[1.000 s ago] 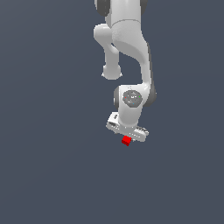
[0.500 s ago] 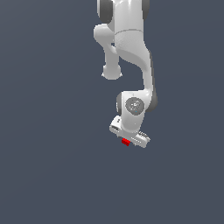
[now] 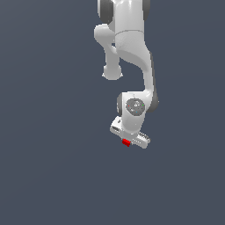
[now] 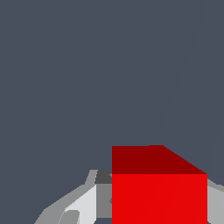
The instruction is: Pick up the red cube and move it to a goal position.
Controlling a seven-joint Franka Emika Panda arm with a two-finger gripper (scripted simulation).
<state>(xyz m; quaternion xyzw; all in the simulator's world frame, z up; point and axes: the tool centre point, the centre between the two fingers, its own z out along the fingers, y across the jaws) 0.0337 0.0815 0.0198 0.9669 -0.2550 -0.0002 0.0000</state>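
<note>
The red cube [image 3: 126,142] is a tiny bright-red block right under the white hand of my arm in the exterior view. It is mostly covered by the hand, with only a small red part showing. In the wrist view the red cube [image 4: 159,192] fills the space between my fingers [image 4: 83,205], which stand on both sides of it. My gripper [image 3: 128,141] is shut on the cube. The grey floor lies beneath it; I cannot tell how high the cube is above it.
The white arm [image 3: 132,57] reaches down from the top of the exterior view. A plain dark grey floor [image 3: 48,167] surrounds it, with no other objects in view.
The arm has bent and the hand has shifted slightly to the exterior view's right and down. The cube shows less red now, tucked closer under the hand.
</note>
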